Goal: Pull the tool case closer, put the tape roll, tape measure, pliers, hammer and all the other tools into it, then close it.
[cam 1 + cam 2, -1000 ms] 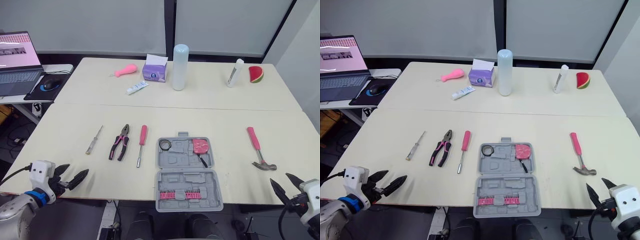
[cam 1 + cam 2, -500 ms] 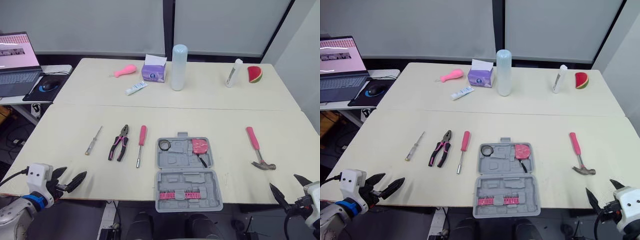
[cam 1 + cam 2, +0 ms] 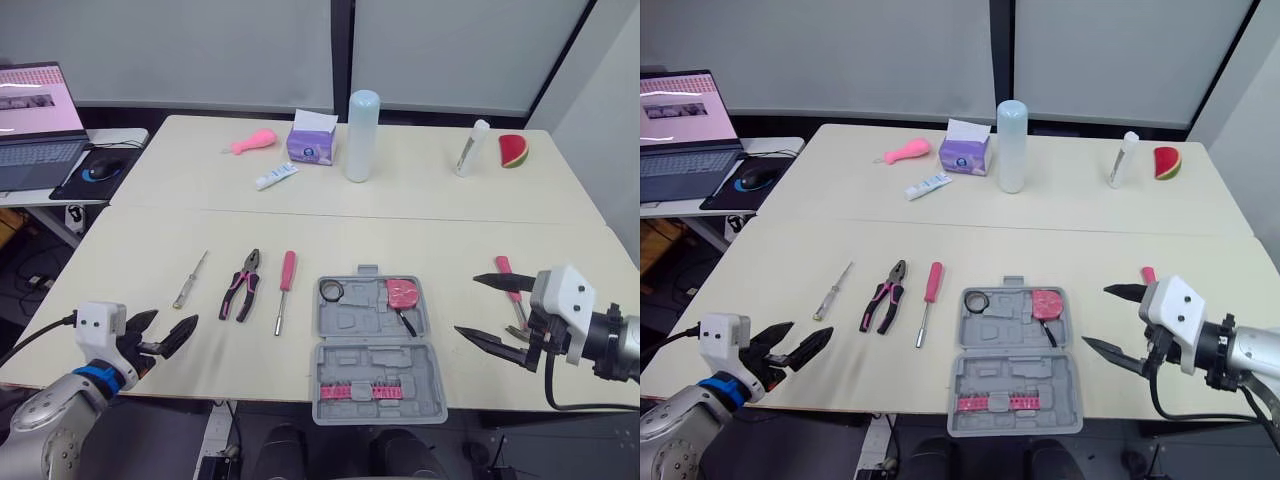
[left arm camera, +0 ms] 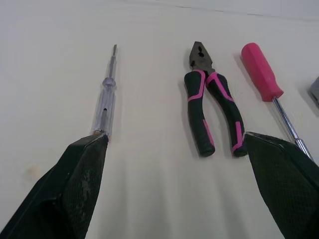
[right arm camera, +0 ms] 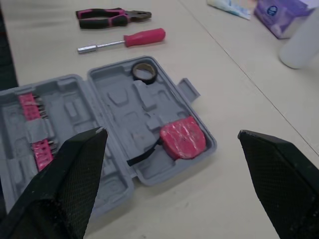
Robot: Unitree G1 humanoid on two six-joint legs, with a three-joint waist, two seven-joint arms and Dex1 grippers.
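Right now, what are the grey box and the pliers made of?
The tool case looks like matte grey moulded plastic, judging by its shaped pockets. The pliers seem to have a dull metal head and rubbery black-and-pink grips, probably.

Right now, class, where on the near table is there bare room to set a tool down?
Bare: the strip between the table seam and the tool row; the patch left of the tester screwdriver. Crowded: pliers and pink screwdriver beside the tool case; the right gripper hangs right of it, by the hammer.

No lettering is legible on the tool case [image 3: 352, 324], tissue box [image 3: 309, 148] or laptop [image 3: 36, 100]
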